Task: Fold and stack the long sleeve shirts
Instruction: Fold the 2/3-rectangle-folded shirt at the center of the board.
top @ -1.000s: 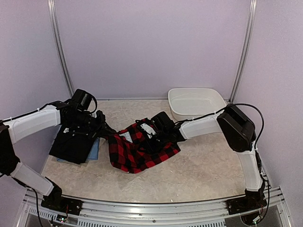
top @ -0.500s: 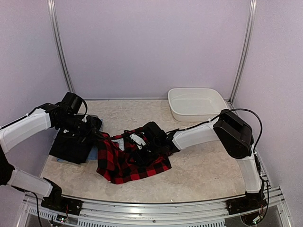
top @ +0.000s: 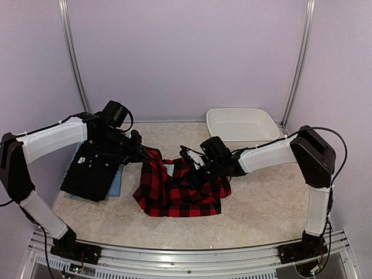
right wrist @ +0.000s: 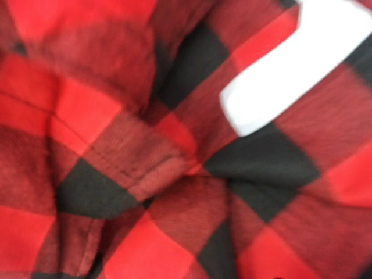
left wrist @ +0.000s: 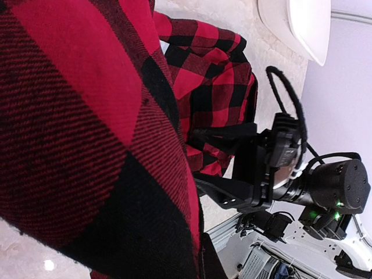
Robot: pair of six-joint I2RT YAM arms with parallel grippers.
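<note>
Red-and-black flannel shirt (top: 180,193) lies bunched between both hands; left hand (top: 141,154) pinches its edge, right hand (top: 193,165) grip I cannot tell.

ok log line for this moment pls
flannel: bunched mid-table | left gripper: shut on its edge | right gripper: in its folds, grip unclear | black shirt: lying at left

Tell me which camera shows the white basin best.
Top external: the whole white basin shows, at the back right. Left wrist catches only part of its rim; right wrist shows just flannel shirt.
</note>
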